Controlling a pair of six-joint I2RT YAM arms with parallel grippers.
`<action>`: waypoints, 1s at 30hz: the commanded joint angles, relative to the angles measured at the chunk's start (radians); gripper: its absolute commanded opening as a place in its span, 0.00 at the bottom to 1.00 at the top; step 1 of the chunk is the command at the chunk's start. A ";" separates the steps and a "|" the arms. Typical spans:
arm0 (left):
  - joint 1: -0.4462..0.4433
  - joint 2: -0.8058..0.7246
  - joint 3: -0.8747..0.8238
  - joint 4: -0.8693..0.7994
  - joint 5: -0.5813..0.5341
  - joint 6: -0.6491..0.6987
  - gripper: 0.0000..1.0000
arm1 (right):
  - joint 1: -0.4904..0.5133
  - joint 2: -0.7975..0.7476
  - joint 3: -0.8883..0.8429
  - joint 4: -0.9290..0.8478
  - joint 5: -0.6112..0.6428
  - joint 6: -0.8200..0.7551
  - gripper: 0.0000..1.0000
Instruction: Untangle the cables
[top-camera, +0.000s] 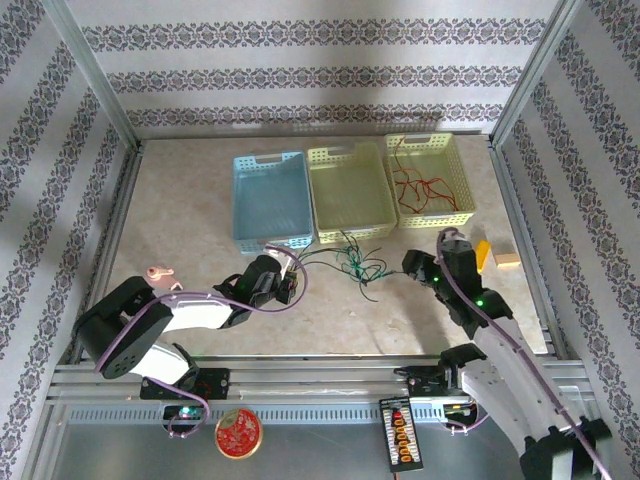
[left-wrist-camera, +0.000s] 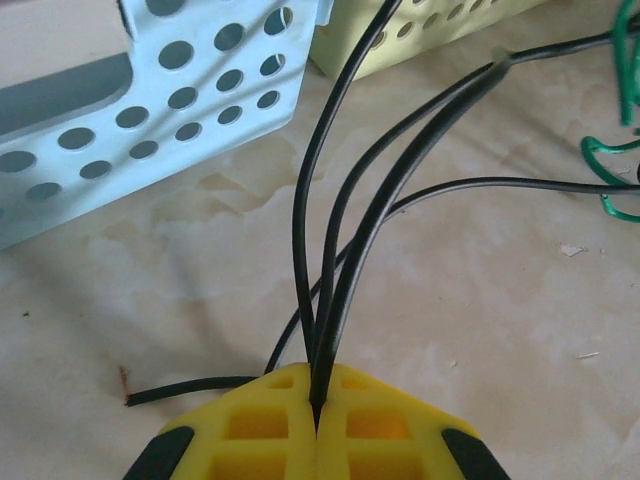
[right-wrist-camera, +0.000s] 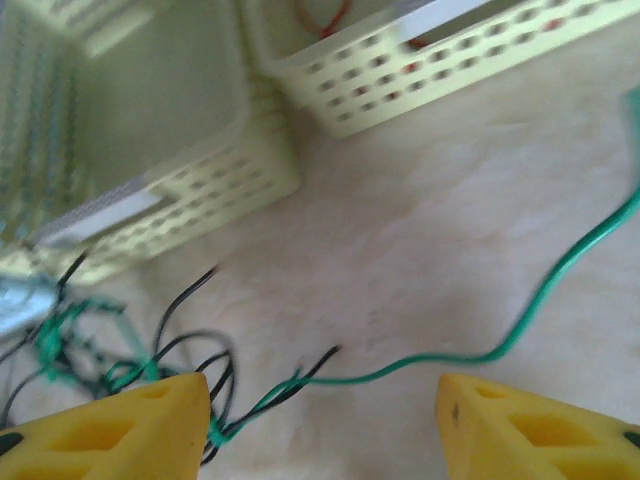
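Partly done: thin red cables (top-camera: 420, 190) lie sorted in the perforated bin (top-camera: 462, 180) right of the pale yellow basket (top-camera: 352, 232). Just in front of that basket, a knot (top-camera: 355, 265) of glossy black cables (left-wrist-camera: 350, 250) and kinked green cable (right-wrist-camera: 520, 330) is left to undo. Your left gripper (left-wrist-camera: 318, 395) clamps the black strands; your right gripper (right-wrist-camera: 325, 400) hangs with fingers apart over the green one

The black cables (left-wrist-camera: 325, 330) are being shown against a beige, marbled worktop (left-wrist-camera: 480, 330). A green cable (right-wrist-camera: 558, 270) and red cables (top-camera: 420, 190) are being seen. Yellow is being displayed on the left end effector (left-wrist-camera: 318, 400) and right end effector (right-wrist-camera: 322, 400). A light blue basket (top-camera: 270, 200) and pale yellow baskets (top-camera: 350, 195) are being shown before walls (top-camera: 300, 80) striped with dark floral bands.
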 joint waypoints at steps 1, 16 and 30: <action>-0.017 0.014 0.026 0.025 0.021 0.021 0.00 | 0.094 0.078 0.042 0.039 -0.032 -0.079 0.62; -0.031 0.014 0.034 0.013 0.020 0.032 0.00 | 0.241 0.472 0.171 0.099 0.079 -0.092 0.61; -0.038 -0.038 -0.028 0.048 -0.039 -0.005 0.00 | 0.205 0.733 0.223 0.094 0.162 0.030 0.22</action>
